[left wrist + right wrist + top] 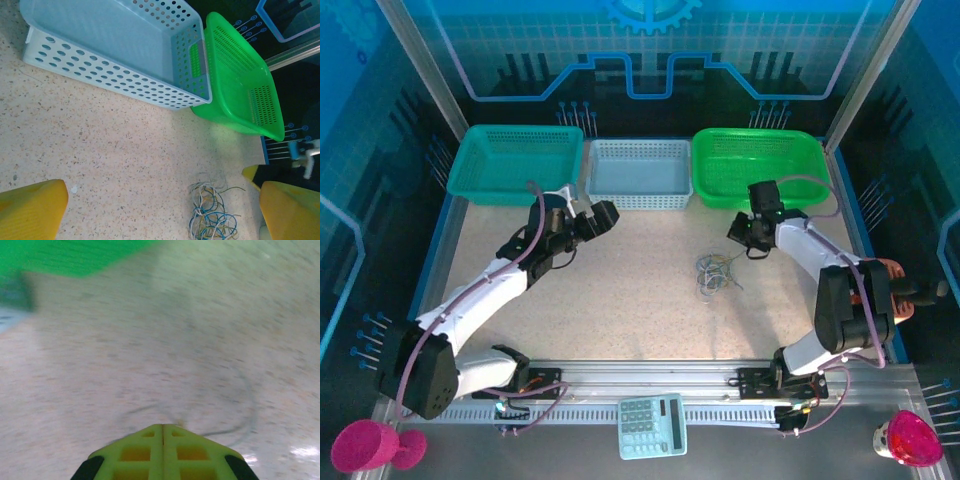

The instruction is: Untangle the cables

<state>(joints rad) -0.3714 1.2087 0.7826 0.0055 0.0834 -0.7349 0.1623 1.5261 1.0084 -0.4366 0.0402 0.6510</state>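
The cables [715, 270] lie as a small curly clump of blue, cream and yellow wires on the speckled table, right of centre; the clump [212, 217] also appears low in the left wrist view. My right gripper [740, 232] hangs just above and right of the clump. Its jaws [163, 426] are shut, and one thin dark cable [247, 395] curls out from the tips on both sides. That view is blurred. My left gripper [605, 215] is open over the table's back left, with bare table between its yellow fingers [30, 210] and the clump off to its right.
Three baskets line the back edge: teal [520, 160], light blue [640, 172] [125, 80] and green [760, 165] [240, 85]. A calculator [653, 425] lies on the near rail. Pink cups [365, 447] [910, 437] stand at the front corners.
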